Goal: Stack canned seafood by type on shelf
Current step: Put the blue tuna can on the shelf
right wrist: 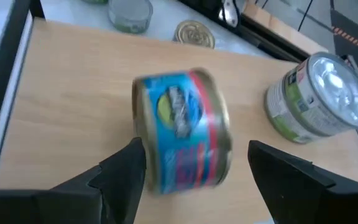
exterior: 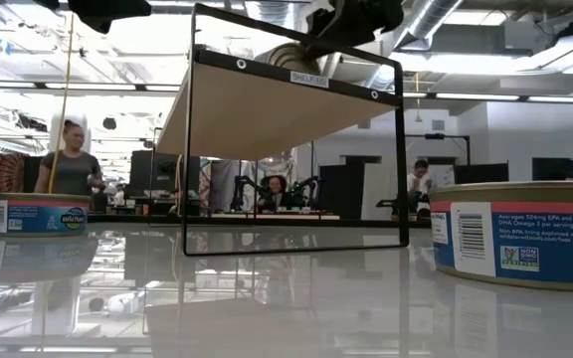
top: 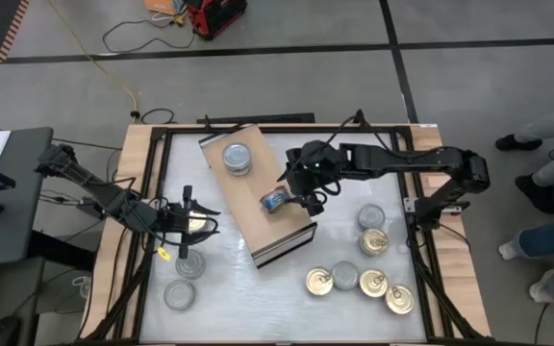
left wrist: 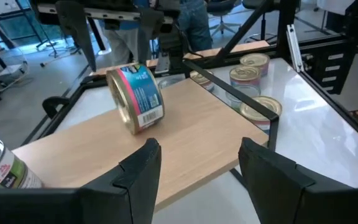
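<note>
Fingers of right arm apart, blue tin on its side between, silver-topped tin beside, on shelf.

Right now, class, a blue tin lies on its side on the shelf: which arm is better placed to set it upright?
Probably the right gripper: open, directly over the blue tin on the shelf.

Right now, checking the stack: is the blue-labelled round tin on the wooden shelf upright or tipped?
Tipped: the blue-labelled round tin lies on its side, label up, on the light-wood shelf.

Bright overhead light, glare on tabletop, motion-blurred blue tin.
</note>
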`<action>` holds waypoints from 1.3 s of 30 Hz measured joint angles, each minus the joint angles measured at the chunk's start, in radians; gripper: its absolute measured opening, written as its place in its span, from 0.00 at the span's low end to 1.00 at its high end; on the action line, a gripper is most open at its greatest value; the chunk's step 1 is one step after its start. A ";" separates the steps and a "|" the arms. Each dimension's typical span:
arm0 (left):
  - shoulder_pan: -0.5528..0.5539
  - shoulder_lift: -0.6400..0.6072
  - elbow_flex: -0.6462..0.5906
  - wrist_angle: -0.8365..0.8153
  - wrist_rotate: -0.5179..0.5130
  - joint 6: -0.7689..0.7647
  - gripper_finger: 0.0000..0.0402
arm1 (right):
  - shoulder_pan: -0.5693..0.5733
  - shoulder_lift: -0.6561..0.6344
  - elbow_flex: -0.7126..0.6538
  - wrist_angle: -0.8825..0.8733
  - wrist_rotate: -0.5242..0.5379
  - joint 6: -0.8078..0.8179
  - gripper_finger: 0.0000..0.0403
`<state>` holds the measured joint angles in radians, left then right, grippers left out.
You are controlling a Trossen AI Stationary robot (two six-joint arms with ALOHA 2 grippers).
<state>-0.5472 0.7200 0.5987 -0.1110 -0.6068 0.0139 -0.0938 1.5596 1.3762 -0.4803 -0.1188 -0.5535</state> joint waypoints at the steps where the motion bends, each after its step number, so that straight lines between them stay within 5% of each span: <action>1: 0.000 0.000 0.000 0.002 0.004 0.000 0.51 | 0.004 0.001 0.000 -0.003 0.010 -0.004 0.77; 19: 0.005 0.000 0.000 0.010 0.044 -0.017 0.51 | 0.052 0.000 0.123 -0.047 0.009 0.023 0.83; 39: 0.045 0.000 0.000 -0.002 0.079 -0.017 0.51 | -0.007 0.180 0.224 -0.162 -0.082 -0.057 0.82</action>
<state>-0.5022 0.7200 0.5987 -0.1134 -0.5282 -0.0029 -0.1008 1.7400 1.5997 -0.6425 -0.2011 -0.6100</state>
